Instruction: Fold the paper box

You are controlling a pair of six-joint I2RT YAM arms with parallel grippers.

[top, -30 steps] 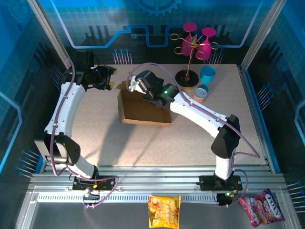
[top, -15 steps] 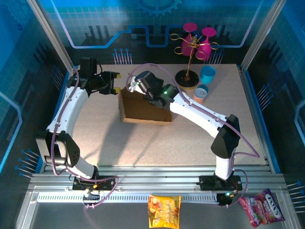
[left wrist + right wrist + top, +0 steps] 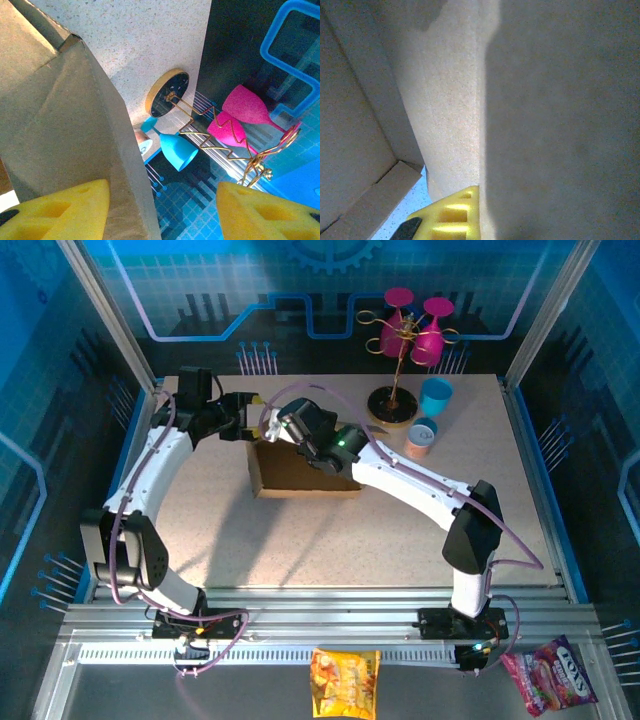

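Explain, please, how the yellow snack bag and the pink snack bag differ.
The yellow snack bag is orange-yellow; the pink snack bag is magenta with white lettering. The yellow bag lies midway along the rail, the pink bag by the right corner. The yellow bag sits square, the pink bag skewed. Both lie flat on the grey ledge.

— What is surrounding the table?
— Blue wall panels (image 3: pixel 200 280) printed with circuit lines and a gear outline are standing behind it and along both sides. Silver frame posts (image 3: pixel 105 310) are slanting up from the far corners.
— And the surface itself?
— A speckled beige tabletop (image 3: pixel 300 540) is catching the light, which is falling brightest across its middle. Grooved aluminium rails (image 3: pixel 330 610) are running along the near edge.
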